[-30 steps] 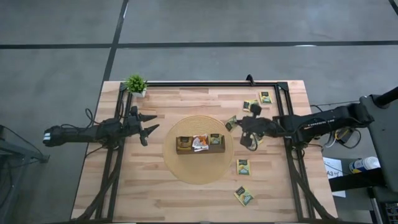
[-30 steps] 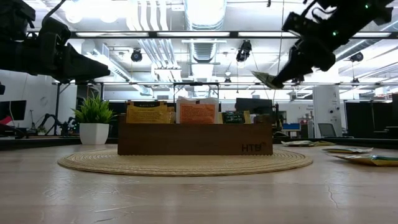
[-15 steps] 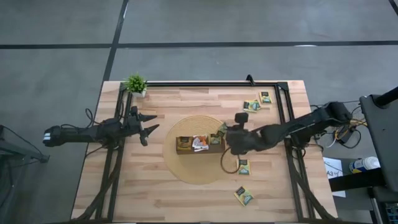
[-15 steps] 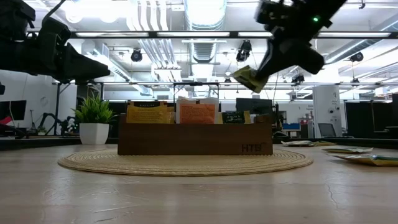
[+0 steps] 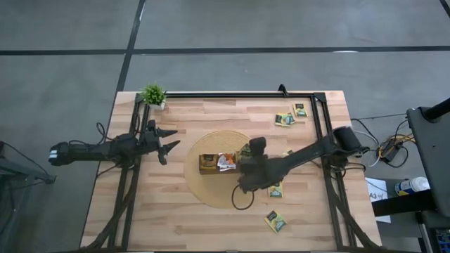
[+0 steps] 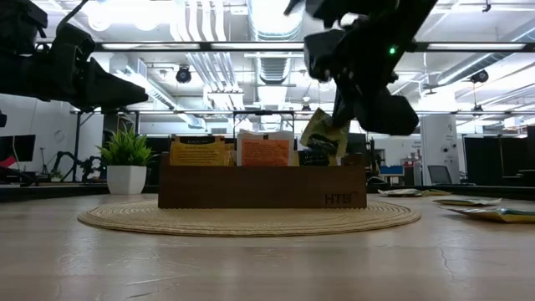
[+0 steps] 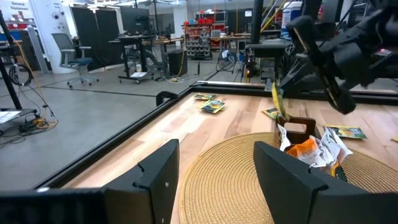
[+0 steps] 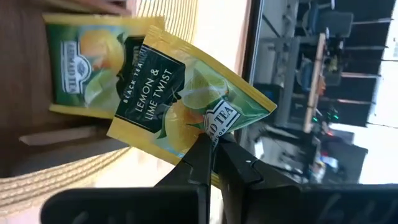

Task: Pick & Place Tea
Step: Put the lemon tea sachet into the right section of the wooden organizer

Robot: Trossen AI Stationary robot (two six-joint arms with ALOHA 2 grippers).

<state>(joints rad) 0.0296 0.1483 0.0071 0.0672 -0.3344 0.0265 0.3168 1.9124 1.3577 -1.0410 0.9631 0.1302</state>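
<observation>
Centre frame: your right gripper (image 5: 247, 163), jaws clamped on a lemon-lime sachet (image 8: 186, 102), hangs over the tray's (image 6: 262, 186) right-hand compartment; left gripper (image 5: 166, 145) waits, jaws apart.

Desk (image 5: 176, 225): pale wood planks, black frame rails. Mat (image 5: 204, 193): round, straw-yellow weave. Tray (image 6: 259, 196): dark brown wood. Sachets in tray (image 6: 199, 151): yellow-orange, white-and-orange, dark green. Held sachet (image 8: 186, 102): yellow and green, dark green label panel with white lettering, lemon and lime picture. Loose sachets (image 5: 275, 222): yellow with green. Plant (image 5: 153, 94): green leaves, white pot. Arms (image 5: 91, 151): black.
</observation>
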